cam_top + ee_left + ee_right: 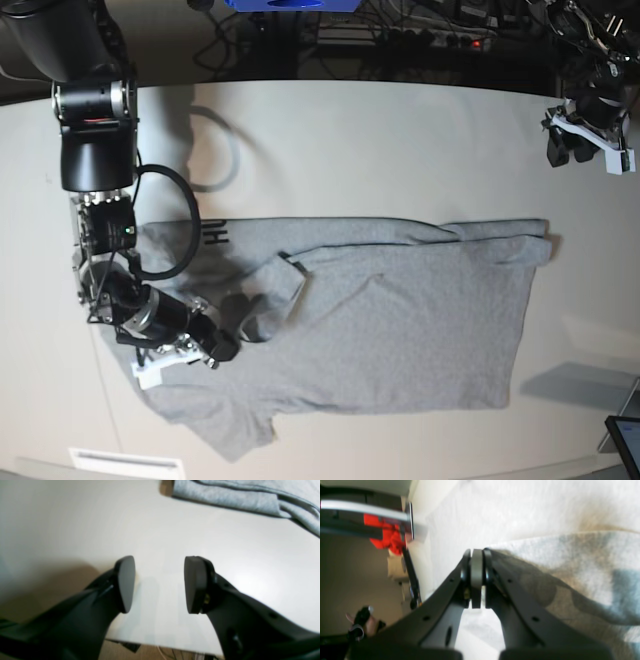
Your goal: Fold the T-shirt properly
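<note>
The right gripper sits low over the near-left part of the table in the base view, its jaws pressed together; in the right wrist view the two dark fingers meet on a thin pale layer, and whether that layer is cloth or only the pad faces cannot be told from the blurred frame. The T-shirt spreads outward from this gripper: grey cloth lies directly beneath and to the side of the fingers, rising in a fold along one finger in the right wrist view. In the base view the shirt lies flat across the middle of the table, mostly plain side up, with a sleeve folded inward just beside the gripper and a strip of black lettering showing at the turned edge near the arm. The left gripper hangs well apart from the shirt, above the far corner of the table; in the left wrist view its fingers stand apart with nothing between them, bare white tabletop below, and only an edge of the grey cloth at the top of that frame.
</note>
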{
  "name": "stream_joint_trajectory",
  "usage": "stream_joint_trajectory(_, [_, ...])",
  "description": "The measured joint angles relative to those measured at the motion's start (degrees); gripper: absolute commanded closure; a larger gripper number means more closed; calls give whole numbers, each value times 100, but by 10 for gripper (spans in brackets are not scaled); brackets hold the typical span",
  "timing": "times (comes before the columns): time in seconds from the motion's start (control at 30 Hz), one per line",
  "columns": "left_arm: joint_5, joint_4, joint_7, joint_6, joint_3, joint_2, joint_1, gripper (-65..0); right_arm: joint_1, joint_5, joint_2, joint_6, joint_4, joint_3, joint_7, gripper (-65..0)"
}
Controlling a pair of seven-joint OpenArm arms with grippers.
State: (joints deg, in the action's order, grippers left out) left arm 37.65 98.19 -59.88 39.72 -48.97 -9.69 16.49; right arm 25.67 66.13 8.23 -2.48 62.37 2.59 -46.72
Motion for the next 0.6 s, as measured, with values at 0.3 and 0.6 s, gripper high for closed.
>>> stream_joint_trajectory(0.3, [-13, 0, -7, 0, 0, 63, 83, -309, -13, -4, 7, 144, -223, 7, 535, 0])
stream_joint_trajectory(0.6, [-15, 0, -7, 0, 0, 63, 116, -309, 317, 7, -2, 450, -881, 4, 693, 0])
